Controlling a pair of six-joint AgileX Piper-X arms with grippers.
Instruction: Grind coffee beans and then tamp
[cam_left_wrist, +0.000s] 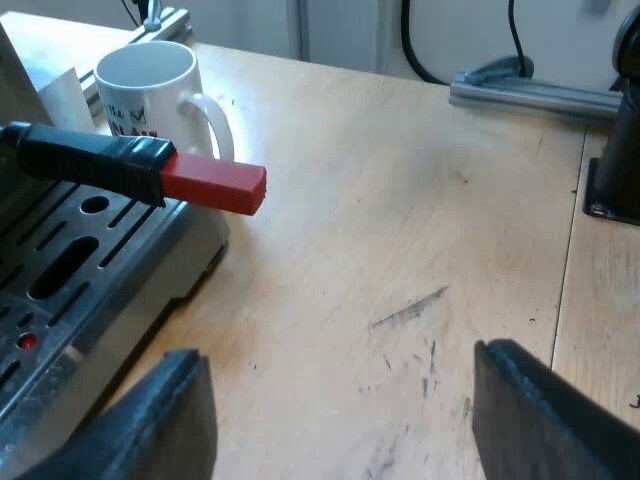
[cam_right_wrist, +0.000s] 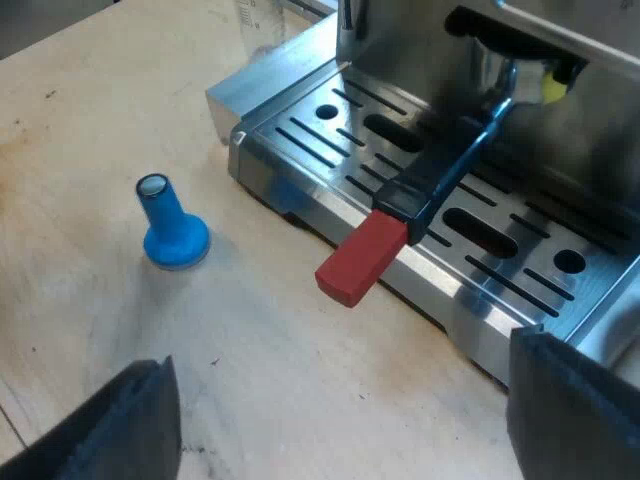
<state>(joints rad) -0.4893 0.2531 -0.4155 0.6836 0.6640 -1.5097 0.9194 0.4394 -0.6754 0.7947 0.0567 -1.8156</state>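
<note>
Open table (cam_left_wrist: 400, 180) spreads beside the espresso machine (cam_right_wrist: 560, 120). Its locked holder's handle (cam_right_wrist: 440, 180) overhangs the tray edge. The mug (cam_left_wrist: 150, 80) stands near the machine, and the blue tamper (cam_right_wrist: 172, 228) stands upright, apart. The left gripper (cam_left_wrist: 340, 400) and right gripper (cam_right_wrist: 340, 420), 2 in all, gape wide, empty.

The left gripper (cam_left_wrist: 335, 425) has its jaws wide open. Its two black fingers (cam_left_wrist: 150, 420) show as blunt, matte tips set well apart, with a broad gap between them. The tips sit at nearly equal height, so the wrist shows no marked roll. The gripper is pitched forward and downward and hangs above the worktop (cam_left_wrist: 400, 250).

The right gripper (cam_right_wrist: 340, 420) also has its jaws wide open. Its black fingers (cam_right_wrist: 575, 400) are spread well apart, again at nearly equal height. This gripper is likewise angled down toward the worktop and hangs above it. Neither gripper holds anything between its fingers.
</note>
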